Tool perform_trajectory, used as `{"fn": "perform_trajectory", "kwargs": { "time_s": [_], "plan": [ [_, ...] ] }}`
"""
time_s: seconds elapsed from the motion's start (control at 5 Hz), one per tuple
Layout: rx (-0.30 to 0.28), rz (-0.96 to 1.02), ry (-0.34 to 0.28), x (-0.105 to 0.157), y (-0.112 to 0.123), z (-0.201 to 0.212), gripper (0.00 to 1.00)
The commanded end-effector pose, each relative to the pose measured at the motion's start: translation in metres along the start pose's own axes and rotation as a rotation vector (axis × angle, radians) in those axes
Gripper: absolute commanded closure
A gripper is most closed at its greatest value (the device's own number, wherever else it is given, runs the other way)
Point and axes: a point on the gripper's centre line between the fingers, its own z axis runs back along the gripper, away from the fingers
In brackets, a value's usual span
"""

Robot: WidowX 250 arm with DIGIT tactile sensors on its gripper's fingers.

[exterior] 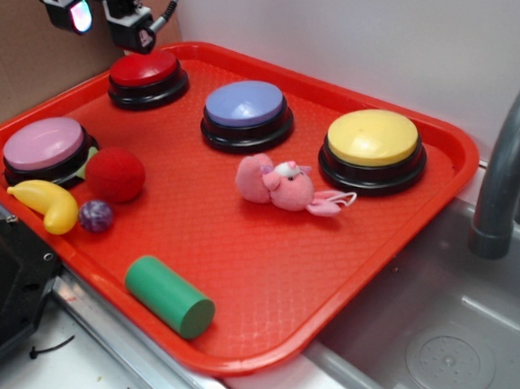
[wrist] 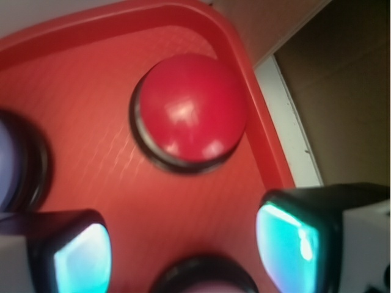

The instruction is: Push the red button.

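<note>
The red button (exterior: 147,72) has a glossy red dome on a black base and sits at the far left corner of the red tray (exterior: 263,276). In the wrist view the red button (wrist: 190,108) lies ahead of the jaws, near the tray's rim. My gripper (exterior: 103,18) hangs in the air above and to the left of the button, not touching it. Its jaws stand wide apart, with the glowing pads (wrist: 82,259) on either side and nothing between them. The gripper (wrist: 183,253) looks down on bare tray floor.
On the tray stand a blue button (exterior: 247,111), a yellow button (exterior: 373,146) and a pink-topped button (exterior: 46,147). A fuzzy red ball (exterior: 115,173), banana (exterior: 49,202), small purple ball (exterior: 95,216), green cylinder (exterior: 168,295) and pink plush (exterior: 283,185) lie around. A sink with faucet (exterior: 516,152) is at right.
</note>
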Motion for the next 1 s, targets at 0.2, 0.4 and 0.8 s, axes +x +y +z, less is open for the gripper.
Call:
{"fn": "perform_trajectory", "kwargs": {
  "time_s": [0.2, 0.4, 0.8],
  "plan": [
    [-0.093, -0.046, -0.033, 0.028, 0.029, -0.005, 0.0],
    [-0.093, -0.046, -0.033, 0.028, 0.029, -0.005, 0.0],
    [-0.06, 0.054, -0.115, 0.047, 0.042, -0.017, 0.0]
  ]
}}
